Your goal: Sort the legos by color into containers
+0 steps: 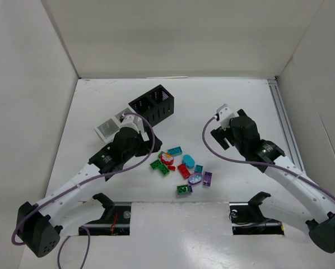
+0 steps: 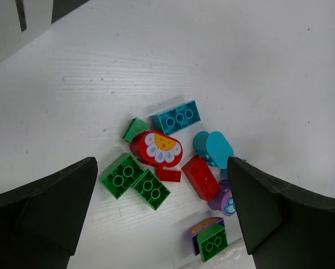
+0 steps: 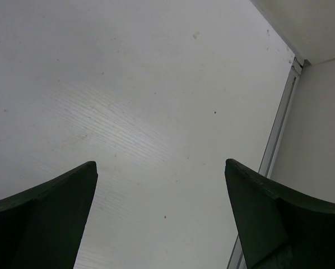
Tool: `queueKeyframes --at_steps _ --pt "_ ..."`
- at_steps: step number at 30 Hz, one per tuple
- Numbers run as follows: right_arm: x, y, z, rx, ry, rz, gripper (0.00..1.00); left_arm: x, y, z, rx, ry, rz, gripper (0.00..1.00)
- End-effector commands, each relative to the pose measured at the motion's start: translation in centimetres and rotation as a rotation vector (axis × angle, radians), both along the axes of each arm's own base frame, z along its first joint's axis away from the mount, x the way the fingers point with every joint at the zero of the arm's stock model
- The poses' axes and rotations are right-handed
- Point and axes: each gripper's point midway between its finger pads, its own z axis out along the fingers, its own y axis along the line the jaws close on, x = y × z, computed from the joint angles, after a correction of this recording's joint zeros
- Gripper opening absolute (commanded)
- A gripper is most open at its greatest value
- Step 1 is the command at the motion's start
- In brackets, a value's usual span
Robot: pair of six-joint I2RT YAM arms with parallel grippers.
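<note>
The legos (image 1: 181, 165) lie in one loose cluster on the desk (image 1: 223, 101), between the two arms. None is visibly sorted, and you cannot see into the containers (image 1: 153, 103). These stand in a slanted row at the far left, black half beyond white, just behind the left arm. From there the carry would likely be short.

Your left tool (image 2: 162, 185) hangs above the cluster, fingers spread wide and holding nothing. Its wrist view frames the red oval (image 2: 157, 149) and the green bricks (image 2: 135, 180), which suggests you are lining up a pick.

Your right tool (image 3: 162, 190), also spread and empty, is over bare desk well to the right, probably to stay clear.

The desk is white and faintly grained. Plain white walls (image 1: 33, 84) enclose it, and a metal rail (image 1: 282, 120) runs along its right edge.
</note>
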Motion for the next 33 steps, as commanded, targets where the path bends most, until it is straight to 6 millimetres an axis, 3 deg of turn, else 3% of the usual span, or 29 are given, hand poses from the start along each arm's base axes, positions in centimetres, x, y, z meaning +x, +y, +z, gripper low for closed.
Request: queueKeyframes --at_steps 1,2,6,10,13,19,21,28,33 --pt "0.6 1.3 2.1 0.055 -0.058 0.033 1.0 -1.4 0.9 -2.3 -0.014 0.108 0.071 1.0" --pt "0.6 1.7 2.2 0.061 -0.06 0.058 1.0 -1.3 0.8 -2.6 -0.026 0.13 0.088 1.0" --pt "0.6 3.3 0.3 0.04 0.009 0.135 1.0 -3.6 1.0 -6.9 -0.035 0.267 0.117 1.0" --pt "0.7 3.5 -1.4 -0.05 0.043 0.1 1.0 -4.7 1.2 -8.2 -0.019 0.295 0.142 1.0" --pt "0.4 3.0 -1.5 -0.132 0.052 0.059 1.0 -5.1 1.4 -8.1 0.001 0.293 0.157 1.0" --pt "0.4 2.9 -1.1 -0.162 0.021 -0.008 1.0 -5.4 1.6 -8.4 0.027 0.308 0.158 1.0" --pt "0.5 3.5 -0.1 -0.177 -0.028 0.038 1.0 -5.8 1.6 -9.4 0.035 0.317 0.141 1.0" --pt "-0.2 4.6 3.4 0.0 -0.212 0.12 0.96 -5.8 -0.3 -10.4 0.028 0.273 0.036 0.91" --pt "-0.5 3.9 3.4 0.01 -0.214 0.092 0.96 -7.1 -1.8 -10.4 0.042 0.26 -0.043 0.89"
